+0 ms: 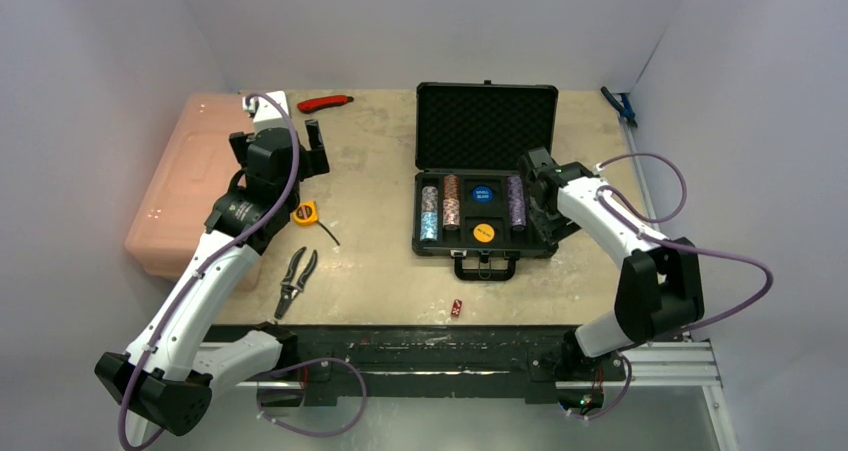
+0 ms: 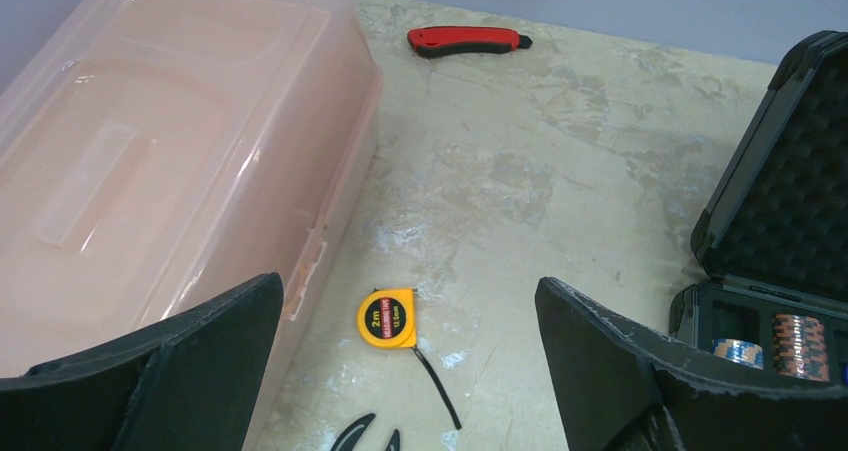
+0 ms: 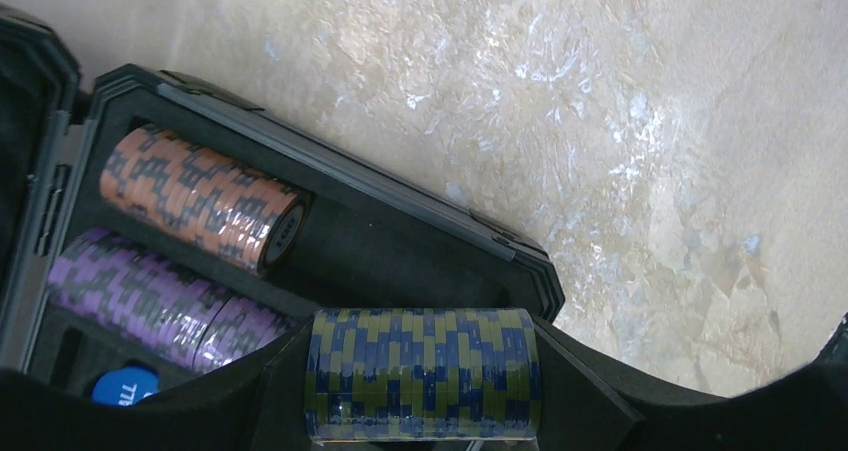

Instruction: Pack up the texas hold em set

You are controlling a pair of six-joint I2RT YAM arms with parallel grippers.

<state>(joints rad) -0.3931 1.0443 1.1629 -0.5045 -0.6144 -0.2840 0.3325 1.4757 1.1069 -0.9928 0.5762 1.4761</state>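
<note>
Four chip stacks [image 1: 451, 201] are sitting in the briefcase [image 1: 485, 126]; the right fingers [image 3: 590, 411] are gripping a fifth stack [image 3: 420, 371]. The left fingers [image 2: 190, 361] are gaping empty; a red die [image 1: 456, 308] is lying lower centre.

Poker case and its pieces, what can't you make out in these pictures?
- Top view: the right arm covers the right-hand slot of the case, so its contents are hidden.
- Top view: the red die is too small to read.
- Right wrist view: the right fingers cover the ends of the olive-and-blue chip stack and part of the blue disc.
- Left wrist view: the frame's right edge cuts off the case.
</note>
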